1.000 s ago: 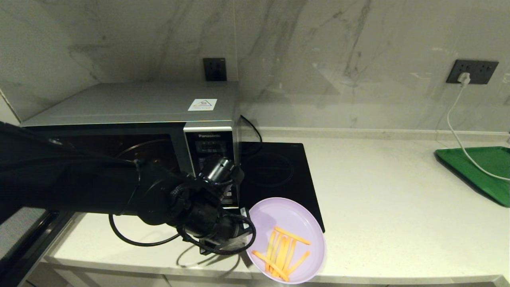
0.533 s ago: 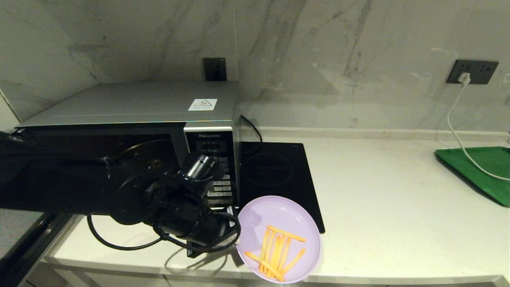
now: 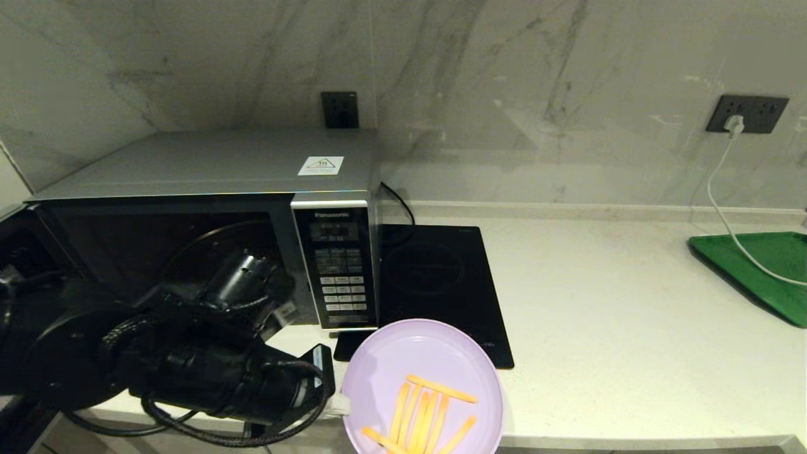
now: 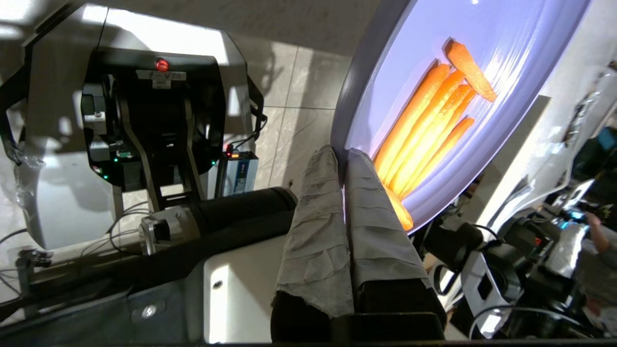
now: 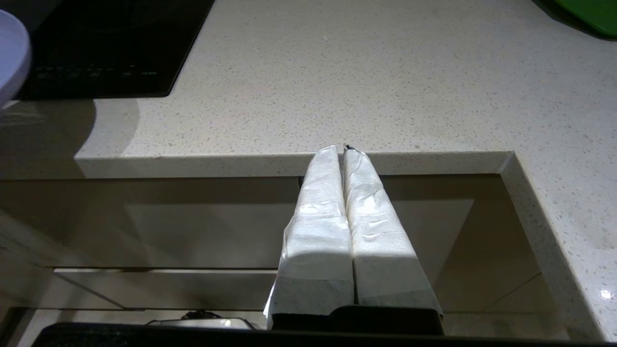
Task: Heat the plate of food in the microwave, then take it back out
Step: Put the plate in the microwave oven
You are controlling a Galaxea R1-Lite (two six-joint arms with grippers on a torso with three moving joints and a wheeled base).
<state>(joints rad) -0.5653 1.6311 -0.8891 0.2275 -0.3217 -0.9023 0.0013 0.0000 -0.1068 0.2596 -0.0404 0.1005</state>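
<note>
Left gripper (image 4: 341,156) pinches the plate of food (image 4: 487,43) by its rim.

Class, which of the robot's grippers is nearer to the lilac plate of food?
Left. The left gripper is shut on the rim of the plate of food. The right gripper is parked, shut, off the countertop's front edge, apart from it.

Left end effector (image 4: 343,156) clamped; right end effector (image 5: 343,150) closed.
</note>
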